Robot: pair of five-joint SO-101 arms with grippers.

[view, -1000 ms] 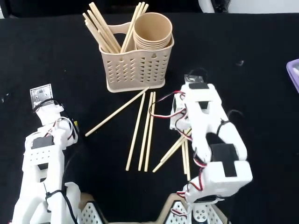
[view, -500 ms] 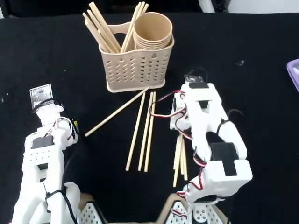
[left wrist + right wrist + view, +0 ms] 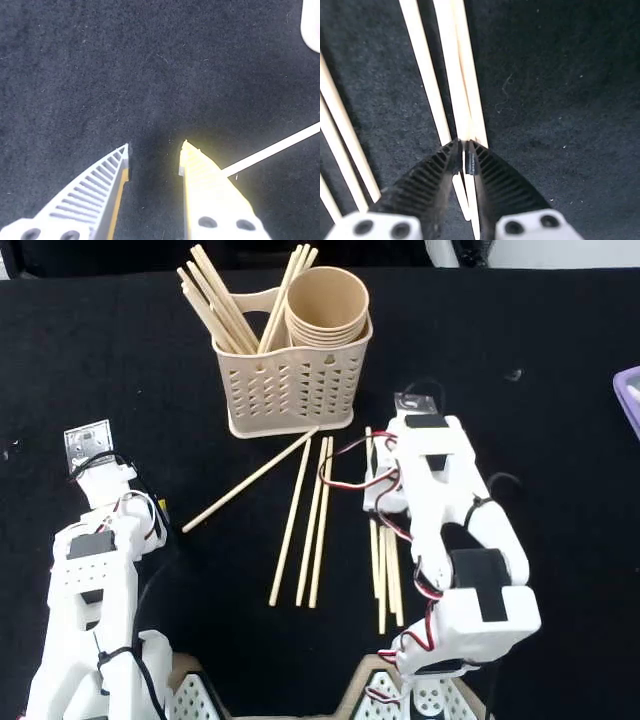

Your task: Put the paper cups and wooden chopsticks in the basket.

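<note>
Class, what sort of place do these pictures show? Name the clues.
Probably a robotics lab bench: a black-covered table, a white left arm and right arm side by side, and a basket holding paper cups and wooden chopsticks.

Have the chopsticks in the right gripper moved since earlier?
Yes. The held chopsticks swung from slanted to nearly parallel with the three loose chopsticks, tips now toward the basket.

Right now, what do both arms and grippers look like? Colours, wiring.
Left arm and right arm: white shells, black servo blocks, red, black and white wires looping at joints. Left gripper: one white ribbed finger, one yellow. Right gripper: black ribbed fingers, white base.
</note>
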